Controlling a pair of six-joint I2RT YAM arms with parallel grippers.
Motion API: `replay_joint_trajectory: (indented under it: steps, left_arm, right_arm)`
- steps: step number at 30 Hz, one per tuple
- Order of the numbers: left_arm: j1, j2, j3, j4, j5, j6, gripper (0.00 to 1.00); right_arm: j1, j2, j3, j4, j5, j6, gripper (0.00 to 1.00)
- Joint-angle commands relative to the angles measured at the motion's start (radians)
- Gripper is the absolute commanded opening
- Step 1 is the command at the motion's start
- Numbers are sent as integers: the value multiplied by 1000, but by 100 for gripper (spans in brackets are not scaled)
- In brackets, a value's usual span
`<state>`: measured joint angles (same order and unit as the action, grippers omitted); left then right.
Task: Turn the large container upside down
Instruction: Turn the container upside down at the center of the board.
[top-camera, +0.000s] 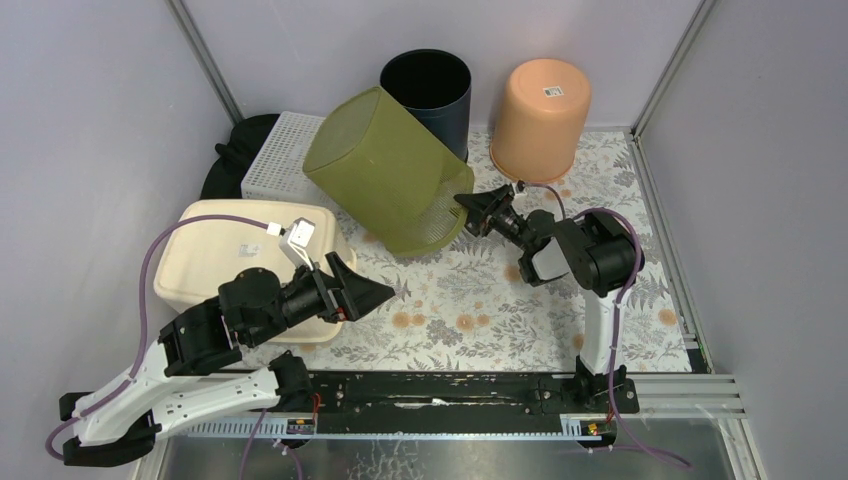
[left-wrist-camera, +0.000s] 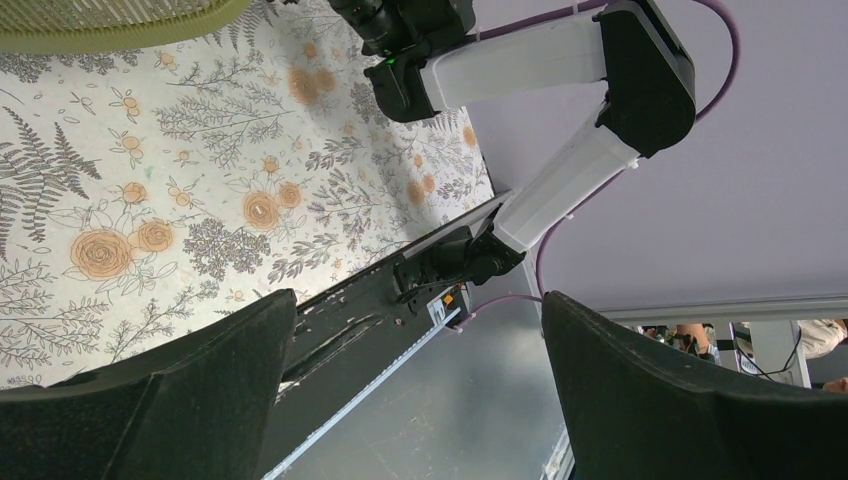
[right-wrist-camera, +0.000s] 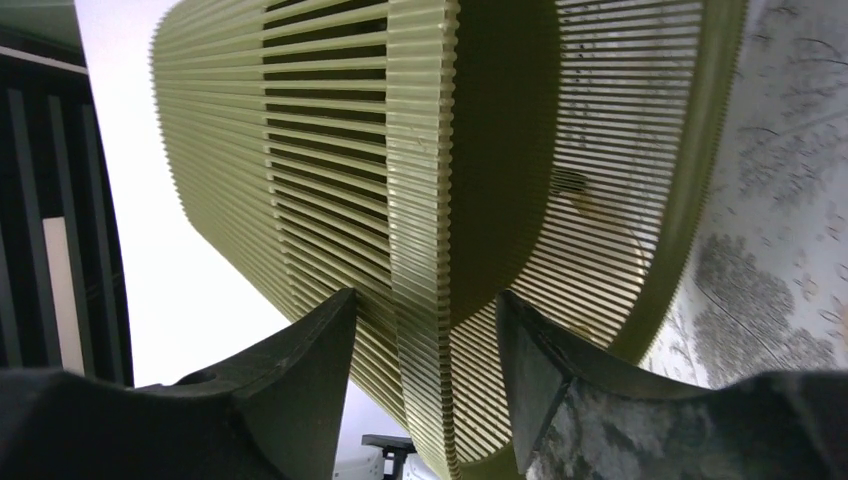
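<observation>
**Large container, tilted, rim at right gripper**

Large green slatted container (top-camera: 390, 170) (right-wrist-camera: 330, 150): tilted, closed base raised toward the rear left, open rim low on the floral table cover (top-camera: 480, 290). Just behind it stands a dark bin (top-camera: 430, 85).

Right gripper (top-camera: 468, 205) (right-wrist-camera: 425, 300): jaws partly spread and straddling the rim wall, with a gap on each side.

Left gripper (top-camera: 385, 292) (left-wrist-camera: 420, 300): spread wide, holding nothing, well apart from the container.

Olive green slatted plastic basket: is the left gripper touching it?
Apart. Left wrist view: the left gripper is open, empty, with floral cloth between it and the basket.
</observation>
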<state>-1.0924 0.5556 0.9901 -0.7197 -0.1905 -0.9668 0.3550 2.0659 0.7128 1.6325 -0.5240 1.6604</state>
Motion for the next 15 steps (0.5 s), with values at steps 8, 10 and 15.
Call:
replay_joint_trajectory:
  steps: [8,10,15]
  left_arm:
    - [-2,14,-14,60,15,0,100]
    - [-2,18,-15,60,16,0,100]
    - [-2,21,-16,63,18,-1,100]
  right_arm:
    - [-53,-54,-109,81,-73,-81,81]
    - [-62,-59,-125,81,-78,-85,83]
    - [-90,-76,-176,79,-95,-98,87]
